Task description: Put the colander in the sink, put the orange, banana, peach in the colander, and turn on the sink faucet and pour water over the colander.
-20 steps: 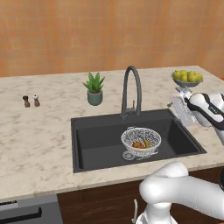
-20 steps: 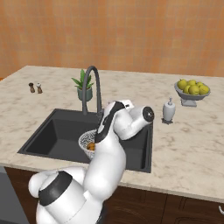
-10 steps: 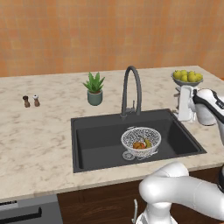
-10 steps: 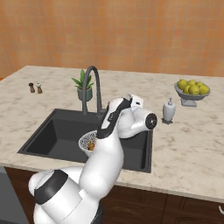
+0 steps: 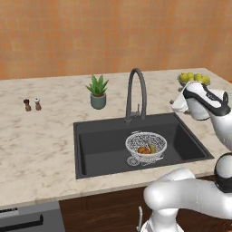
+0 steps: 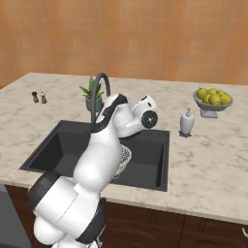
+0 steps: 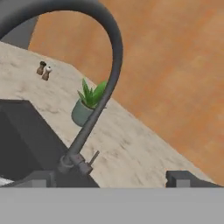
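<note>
Dark grey and rigid, the sink faucet [image 7: 98,105] is standing at the sink's [image 5: 90,154] back edge, its small side lever [image 7: 92,158] awaiting a light nudge from the wide-open, empty hand [image 7: 112,178].

My two base cameras look forward and down from behind the arm, left and right; both share the sink [image 5: 104,149], tap [image 5: 136,93] and potted plant [image 5: 98,92]. My hand camera is close to the tap, tilted, facing the wall [image 7: 175,65].
</note>
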Robot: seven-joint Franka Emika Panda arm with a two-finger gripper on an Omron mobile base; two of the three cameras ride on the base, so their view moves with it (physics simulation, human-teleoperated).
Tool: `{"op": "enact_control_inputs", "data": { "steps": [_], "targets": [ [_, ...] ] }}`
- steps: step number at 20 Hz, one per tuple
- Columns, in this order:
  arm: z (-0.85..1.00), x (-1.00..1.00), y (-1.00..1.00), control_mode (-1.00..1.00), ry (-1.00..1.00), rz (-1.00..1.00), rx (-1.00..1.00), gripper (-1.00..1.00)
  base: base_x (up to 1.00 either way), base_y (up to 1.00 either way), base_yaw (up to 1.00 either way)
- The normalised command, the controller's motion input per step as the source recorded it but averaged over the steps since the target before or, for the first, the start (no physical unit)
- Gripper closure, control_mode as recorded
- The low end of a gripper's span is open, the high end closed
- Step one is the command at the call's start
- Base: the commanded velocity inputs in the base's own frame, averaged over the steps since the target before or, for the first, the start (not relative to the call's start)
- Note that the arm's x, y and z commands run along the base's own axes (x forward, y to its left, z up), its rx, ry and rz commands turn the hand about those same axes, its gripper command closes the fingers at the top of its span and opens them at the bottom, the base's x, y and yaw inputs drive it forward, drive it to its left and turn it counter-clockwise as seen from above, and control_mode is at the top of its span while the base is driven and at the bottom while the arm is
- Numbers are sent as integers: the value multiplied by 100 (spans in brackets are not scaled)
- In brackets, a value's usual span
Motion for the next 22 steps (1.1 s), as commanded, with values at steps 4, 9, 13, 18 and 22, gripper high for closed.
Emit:
{"op": "enact_control_inputs", "data": {
  "steps": [4,9,13,18,22],
  "targets": [
    [62,67,0,-100,44,-22,36,-100,0,0,0],
    [64,78,-13,-100,50,-17,39,-100,0,0,0],
    [-29,59,-38,-100,19,-3,42,-100,0,0,0],
    [-99,13,-31,-100,-18,0,37,-100,0,0,0],
    [-63,34,-3,-100,-14,1,21,-100,0,0,0]
  ]
}}
